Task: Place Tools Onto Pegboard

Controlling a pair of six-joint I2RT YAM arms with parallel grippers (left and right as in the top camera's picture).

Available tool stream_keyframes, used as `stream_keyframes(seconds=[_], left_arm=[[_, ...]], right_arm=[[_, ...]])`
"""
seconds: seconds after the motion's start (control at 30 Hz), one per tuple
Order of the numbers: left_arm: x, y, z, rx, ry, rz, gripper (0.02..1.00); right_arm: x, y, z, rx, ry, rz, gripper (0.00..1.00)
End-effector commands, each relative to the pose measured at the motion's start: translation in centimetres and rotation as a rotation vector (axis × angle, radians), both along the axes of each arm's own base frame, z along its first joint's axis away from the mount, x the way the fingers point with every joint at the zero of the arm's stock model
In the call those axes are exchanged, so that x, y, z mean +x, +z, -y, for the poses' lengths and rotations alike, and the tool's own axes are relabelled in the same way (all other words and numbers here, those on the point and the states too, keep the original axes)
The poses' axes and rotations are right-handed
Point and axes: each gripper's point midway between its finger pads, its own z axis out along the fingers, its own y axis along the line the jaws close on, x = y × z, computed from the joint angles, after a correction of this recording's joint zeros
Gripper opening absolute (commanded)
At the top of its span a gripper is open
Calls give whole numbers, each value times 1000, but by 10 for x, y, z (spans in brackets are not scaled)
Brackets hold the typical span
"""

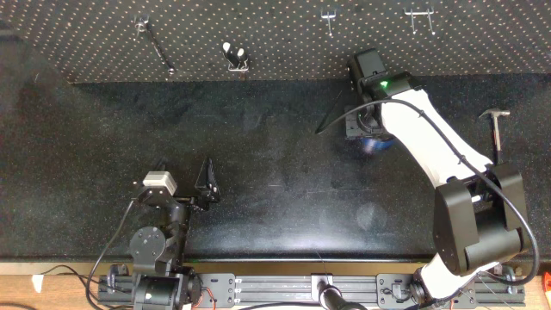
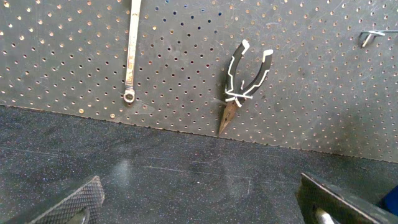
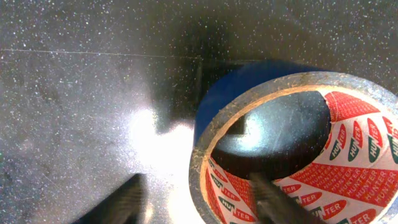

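The black table (image 1: 258, 172) fills the middle of the top view, with the pegboard (image 1: 275, 39) along its top edge. Centre right, the right gripper (image 3: 196, 202) is spread astride the wall of the blue tape roll (image 3: 360, 162), one finger inside the core and one outside. At lower left, the left gripper (image 2: 202, 208) is spread wide and holds nothing. A hammer (image 1: 496, 133) lies at the far right. A wrench (image 1: 157, 49) and pliers (image 1: 234, 56) hang at upper left.
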Motion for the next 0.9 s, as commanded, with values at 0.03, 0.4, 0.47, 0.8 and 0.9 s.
stream_keyframes(seconds=[0.03,0.4,0.47,0.8,0.9], left_arm=[[0,-1,-1,-4,8,-3,996],[0,-1,-1,-4,8,-3,996],[0,-1,-1,-4,8,-3,996],[0,-1,-1,-4,8,-3,998],[0,-1,-1,-4,8,-3,996]], right_arm=[[6,-1,1,-30,34,11,251],[8,167,-74,180,193,556,75],[0,216,-78,208,197,715,75],[69,212,-117,10,279,967,75],[81,206,-125,-1,301,993,75]])
